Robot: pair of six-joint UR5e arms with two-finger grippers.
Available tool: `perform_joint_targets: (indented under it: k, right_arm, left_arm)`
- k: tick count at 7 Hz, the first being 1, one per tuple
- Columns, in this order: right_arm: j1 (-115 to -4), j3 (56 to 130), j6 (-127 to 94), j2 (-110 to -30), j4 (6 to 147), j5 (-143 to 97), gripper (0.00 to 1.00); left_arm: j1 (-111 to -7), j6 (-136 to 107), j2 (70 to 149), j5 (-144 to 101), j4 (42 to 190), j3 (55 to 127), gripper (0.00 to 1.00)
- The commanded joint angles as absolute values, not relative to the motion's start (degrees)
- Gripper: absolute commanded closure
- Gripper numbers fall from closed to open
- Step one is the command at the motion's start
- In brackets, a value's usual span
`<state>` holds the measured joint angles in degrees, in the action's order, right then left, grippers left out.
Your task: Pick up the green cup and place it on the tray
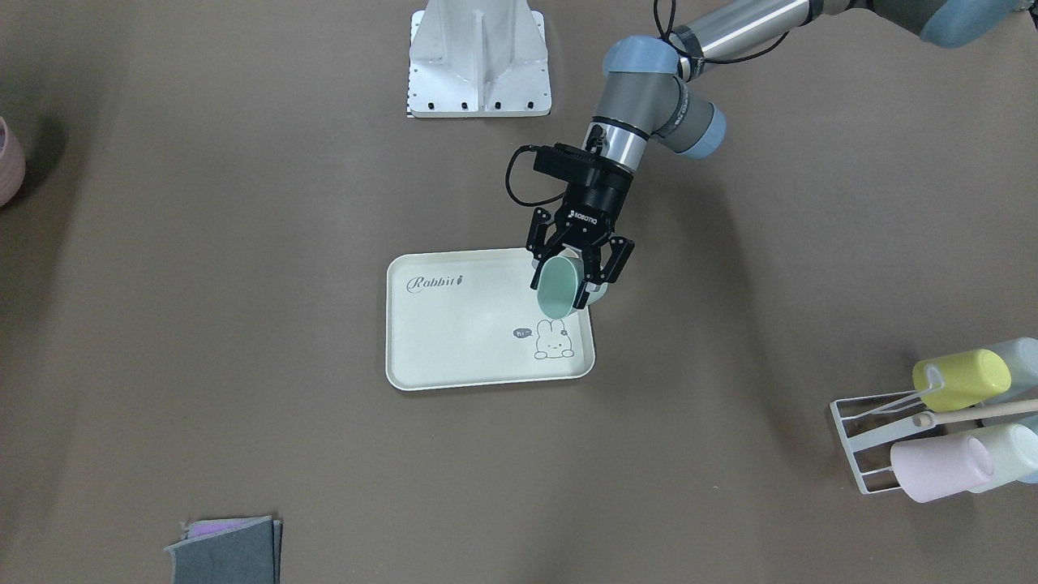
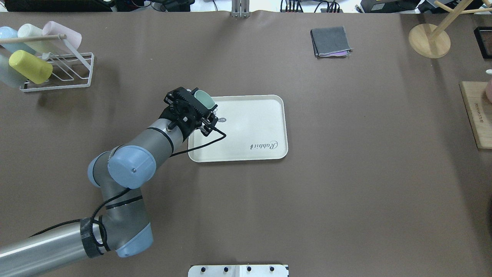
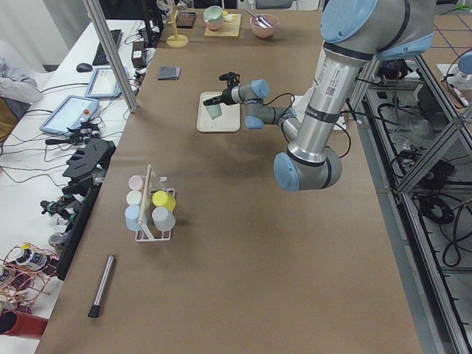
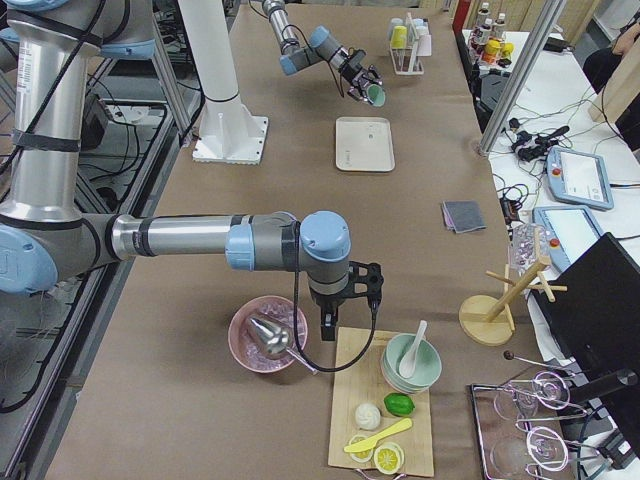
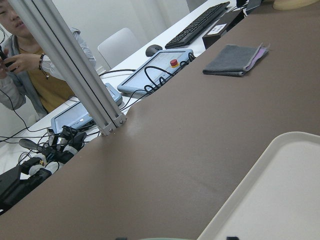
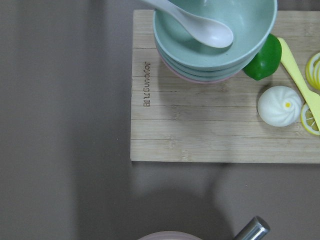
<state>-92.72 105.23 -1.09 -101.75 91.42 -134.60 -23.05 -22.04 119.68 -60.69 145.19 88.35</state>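
My left gripper [image 1: 561, 290] is shut on the green cup [image 1: 554, 302] and holds it tilted, mouth toward the far side, above the tray's [image 1: 470, 341] corner near the bunny drawing. In the overhead view the same gripper [image 2: 202, 104] grips the cup [image 2: 206, 100] over the tray's [image 2: 253, 123] far left corner. The cup looks clear of the tray surface. The cream tray lies flat mid-table with "Rabbit" script. My right gripper [image 4: 347, 322] shows only in the right side view, above the table between a pink bowl and a wooden board; it is open.
A white wire rack [image 2: 73, 73] with several pastel cups stands at the far left. A folded grey cloth [image 2: 331, 41] lies beyond the tray. A wooden board [image 6: 210, 125] with stacked bowls, a bun and a lime sits at the right end, next to a pink bowl [image 4: 266, 335].
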Motion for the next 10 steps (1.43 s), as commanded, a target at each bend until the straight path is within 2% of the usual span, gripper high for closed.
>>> perform_joint_targets:
  k: [1,5,10]
  right_arm:
    - [-92.72,104.07,-1.14,-102.3,91.14,-134.83,0.0]
    - [-92.72,104.24,-0.79,-102.39,91.14,-135.09,0.0]
    - [-92.72,104.15,-0.62,-102.48,91.23,-135.26,0.0]
  left_arm:
    - [-19.35,-26.27,123.55,-55.04,149.57,82.2,0.31]
    - [-18.28,-36.81,134.46,-49.23,150.12,72.09,0.33]
    - [-18.28,-39.55,134.12,-46.94,150.12,68.48,0.33]
